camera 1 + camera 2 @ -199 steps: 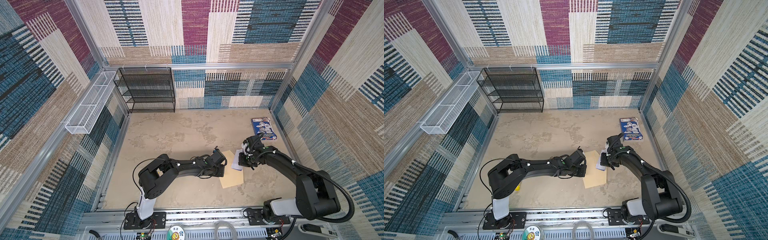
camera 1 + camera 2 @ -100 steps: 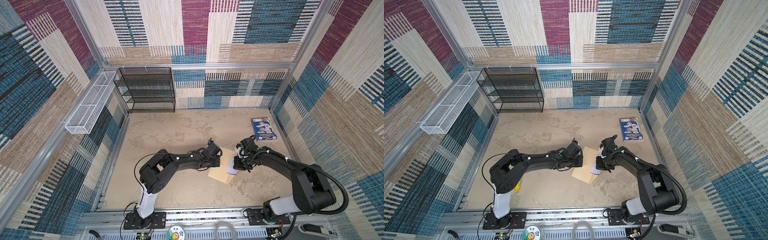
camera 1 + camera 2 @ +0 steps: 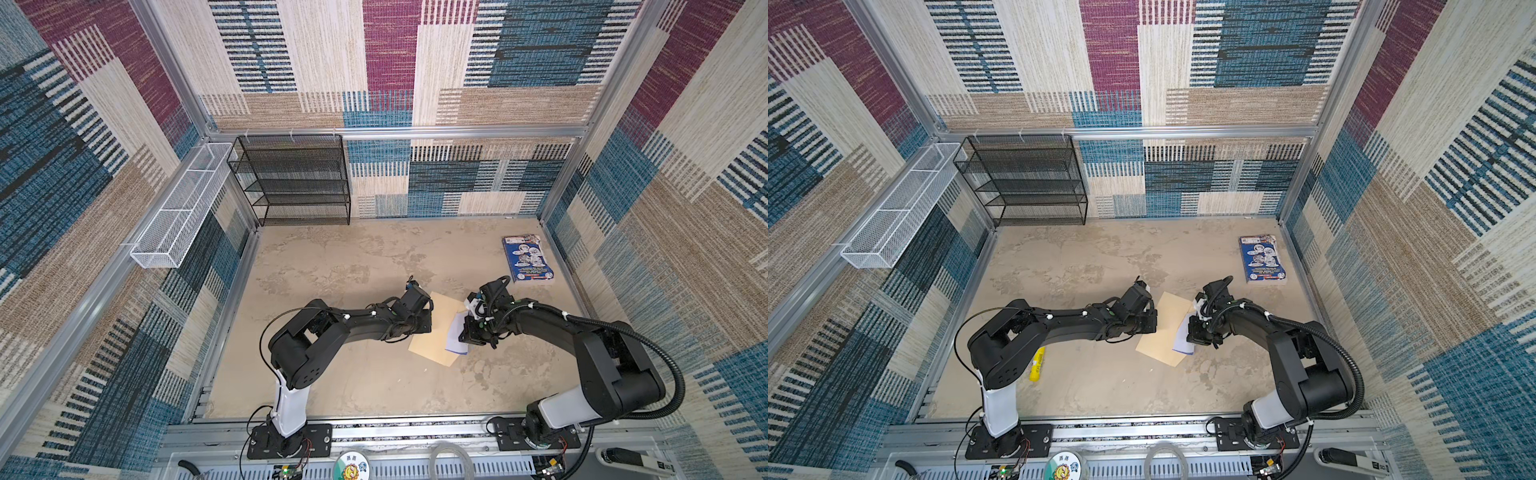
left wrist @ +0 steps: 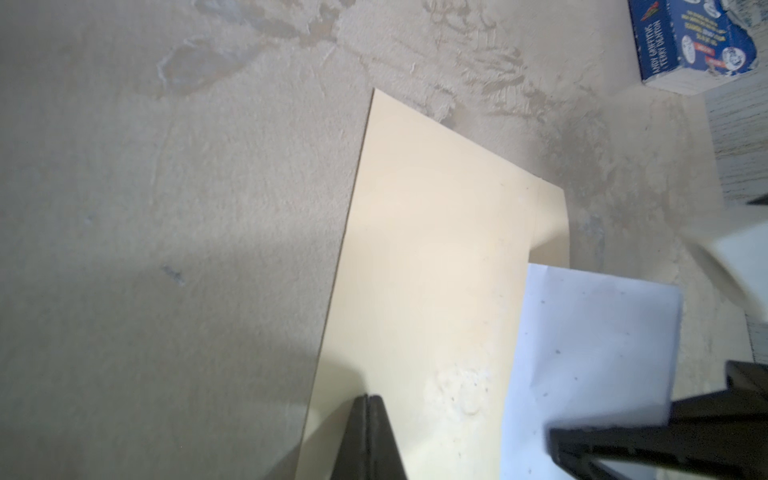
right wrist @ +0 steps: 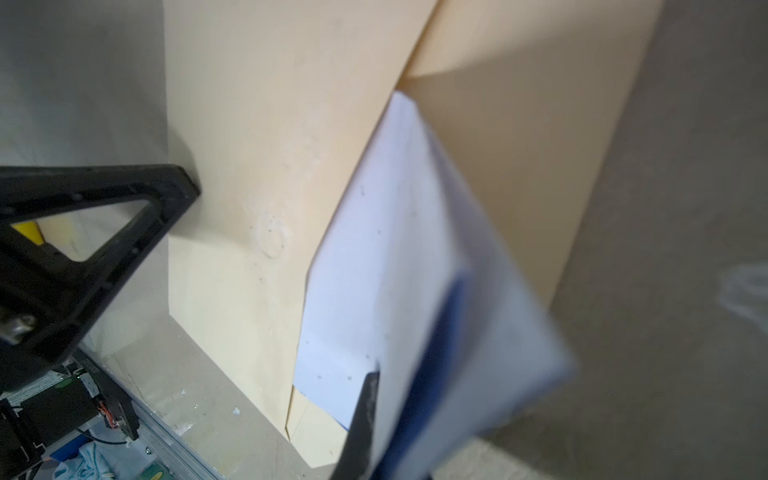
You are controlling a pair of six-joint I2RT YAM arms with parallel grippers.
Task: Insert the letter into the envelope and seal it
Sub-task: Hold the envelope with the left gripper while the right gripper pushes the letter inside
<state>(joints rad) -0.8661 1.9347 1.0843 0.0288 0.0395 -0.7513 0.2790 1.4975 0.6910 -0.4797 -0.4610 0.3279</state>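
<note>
Arms reach in from the near rail over the mottled beige table (image 3: 353, 257); under the left arm's elbow, in a top view, a yellow stick-shaped object (image 3: 1037, 365) lies flat on the table. Just past it, near the table's middle, the envelope (image 3: 436, 328) sits at a slant, its long sides running diagonally; the wrist views show shadow beneath it, so part of it is raised off the surface. The left gripper (image 4: 368, 419) presses down on top of the envelope just inside its left edge, fingers pressed together with no gap. The right gripper (image 5: 365, 399) pinches the letter (image 5: 395, 249), its white back showing and a strip of dark blue border at the held end; the sheet tilts down over the envelope's right side, overlapping the tan paper, with its free end near the envelope's opening, and I cannot tell whether it has gone inside. Farther off, by the right wall, a blue printed booklet (image 3: 527, 259) lies flat; against the back wall stands a black wire rack (image 3: 291, 178); a white wire basket (image 3: 178, 216) hangs on the left wall.
</note>
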